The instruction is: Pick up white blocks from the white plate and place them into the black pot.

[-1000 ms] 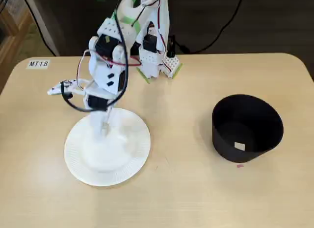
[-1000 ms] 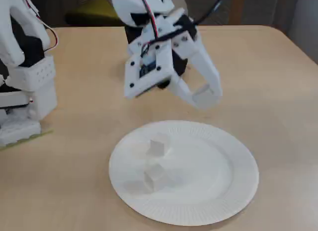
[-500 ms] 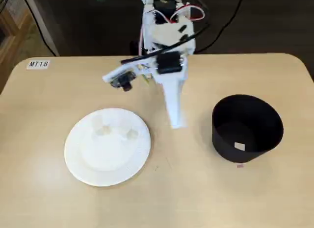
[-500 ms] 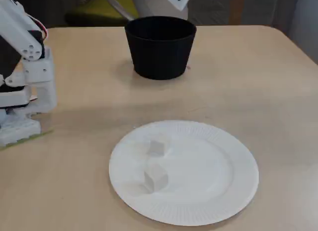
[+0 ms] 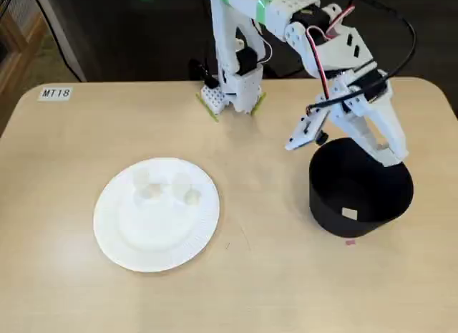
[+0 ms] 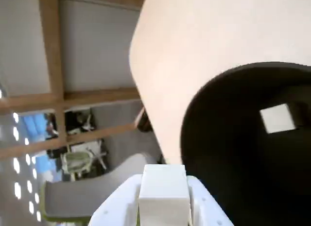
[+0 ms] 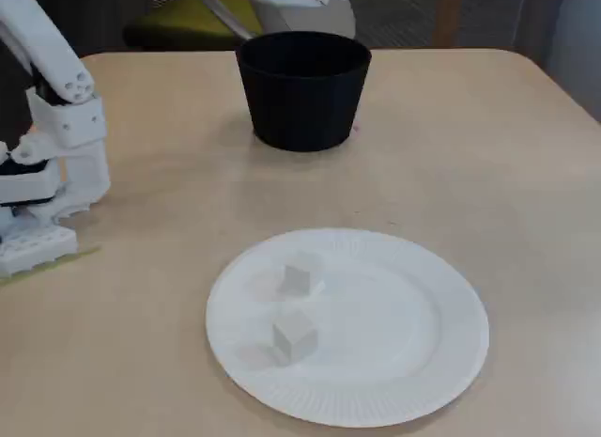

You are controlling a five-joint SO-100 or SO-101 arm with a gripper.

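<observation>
1. Since half a second ago the arm has swung from the middle of the table to the right in a fixed view, and the gripper (image 5: pixel 390 157) is now above the pot (image 5: pixel 361 188); one second ago it was low over the plate (image 5: pixel 156 213).

2. In the wrist view the gripper (image 6: pixel 164 199) is closed narrowly on one block (image 6: pixel 164 193), which sits between the two fingers. The block looks to be held only by its sides, so the grip may be weak.

3. The pot (image 6: pixel 252 143) opening lies ahead of the held block in the wrist view, and another block (image 6: pixel 277 118) already rests on its bottom. In a fixed view the fingertips look to be near the far rim, not over the centre.

4. What could go wrong: if the fingers open now, I think the block may hit the rim and bounce out onto the table (image 5: pixel 286 276). It may also slip out early because of the fast swing.

5. If the arm goes lower for safety, a finger may push the pot wall and shift or tip the pot.

6. On the plate (image 7: pixel 394 399) two blocks (image 7: pixel 294 335) are left, close together but apart, so the work is not finished.
</observation>
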